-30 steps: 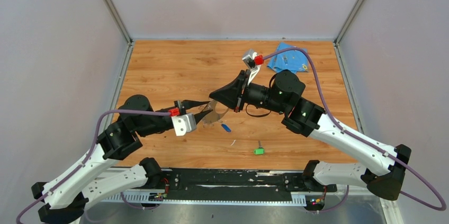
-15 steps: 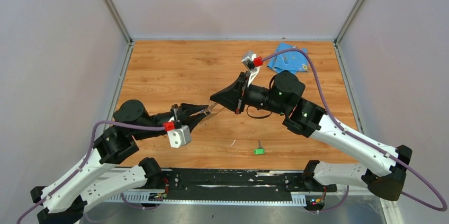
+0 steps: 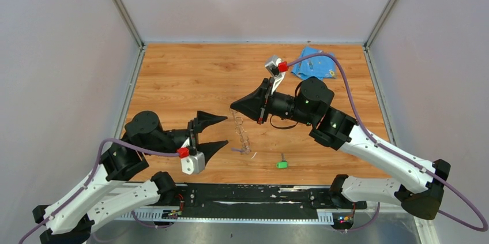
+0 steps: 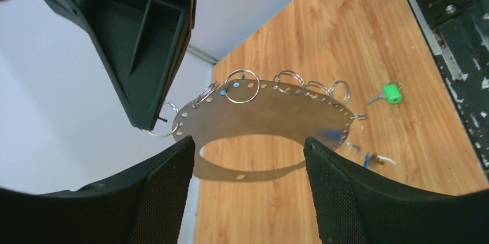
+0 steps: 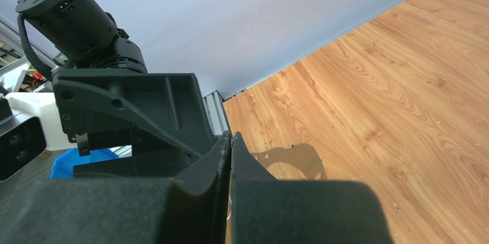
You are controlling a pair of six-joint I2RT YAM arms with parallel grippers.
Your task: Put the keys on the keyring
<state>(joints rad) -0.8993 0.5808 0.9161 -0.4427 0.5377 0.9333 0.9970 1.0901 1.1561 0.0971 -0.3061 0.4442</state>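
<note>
keyring [image 3: 243,136] left of loose key [image 3: 282,163], cloth [image 3: 311,65] behind

Two robot arms in glossy white shells, the left arm [image 3: 86,193] and the right arm [image 3: 385,153], linked by round black joints [image 3: 314,91]. A purple cable [image 3: 346,102] runs along each to a red connector [image 3: 282,66] beside a pale grey wrist camera [image 3: 272,63]. The left hand [image 3: 224,131] and right hand [image 3: 233,106] have black wedge-shaped fingers [image 4: 164,192] faced with fine mesh texture.
</note>
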